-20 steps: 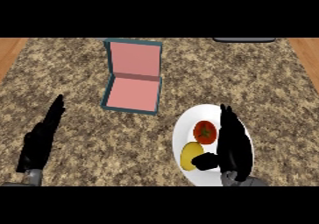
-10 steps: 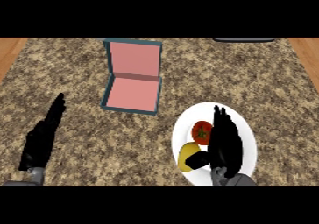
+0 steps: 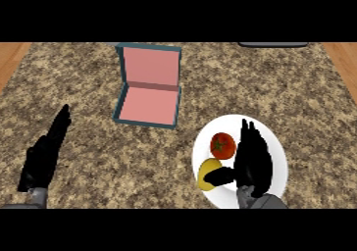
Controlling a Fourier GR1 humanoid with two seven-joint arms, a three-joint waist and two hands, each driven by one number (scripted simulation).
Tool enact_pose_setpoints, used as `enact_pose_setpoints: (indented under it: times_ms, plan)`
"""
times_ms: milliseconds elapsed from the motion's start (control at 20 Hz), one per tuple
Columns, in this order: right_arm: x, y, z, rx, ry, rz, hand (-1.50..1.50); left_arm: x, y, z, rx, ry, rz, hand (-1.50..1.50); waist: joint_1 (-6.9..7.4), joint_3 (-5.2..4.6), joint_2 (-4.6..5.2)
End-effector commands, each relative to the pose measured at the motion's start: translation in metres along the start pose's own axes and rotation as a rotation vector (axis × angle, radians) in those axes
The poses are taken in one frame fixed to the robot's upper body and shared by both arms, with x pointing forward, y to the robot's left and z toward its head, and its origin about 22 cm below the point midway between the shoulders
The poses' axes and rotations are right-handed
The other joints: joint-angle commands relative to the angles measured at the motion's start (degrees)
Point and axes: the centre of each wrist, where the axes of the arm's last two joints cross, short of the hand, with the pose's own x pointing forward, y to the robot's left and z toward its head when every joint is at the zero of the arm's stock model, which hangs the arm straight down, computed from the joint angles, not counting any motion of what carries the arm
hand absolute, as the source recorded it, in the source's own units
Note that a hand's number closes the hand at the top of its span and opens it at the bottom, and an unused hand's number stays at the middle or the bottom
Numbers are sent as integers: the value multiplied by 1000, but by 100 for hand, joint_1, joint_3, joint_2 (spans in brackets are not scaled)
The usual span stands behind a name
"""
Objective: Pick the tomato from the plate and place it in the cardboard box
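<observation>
Shifted leftward, right hand (image 3: 252, 158) hovers straight-fingered beside tomato (image 3: 222, 145) over plate (image 3: 278, 156), speckled counter (image 3: 138, 159).

Speckled granite counter (image 3: 87, 98) flanked by wooden floor (image 3: 8, 59).

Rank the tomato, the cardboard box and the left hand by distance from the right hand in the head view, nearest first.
1. The tomato: on the plate, right beside the right hand, on its left side.
2. The cardboard box: lying open, farther up and to the left.
3. The left hand: open, far across near the view's left edge.
</observation>
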Motion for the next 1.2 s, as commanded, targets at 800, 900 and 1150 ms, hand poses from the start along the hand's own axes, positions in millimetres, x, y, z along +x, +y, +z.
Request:
enact_pose_setpoints:
  times_ms: [800,900,1150]
  plan:
    - [5,26,-29,22,71,23,-150,13,3,-4,-3,6,19,0,9,2,10]
    - [8,35,-35,32,94,36,-150,-5,3,3,-8,-8,-16,0,22,2,14]
    - [1,27,-38,48,49,-28,150,-12,-1,-17,-1,-10,2,0,-9,1,13]
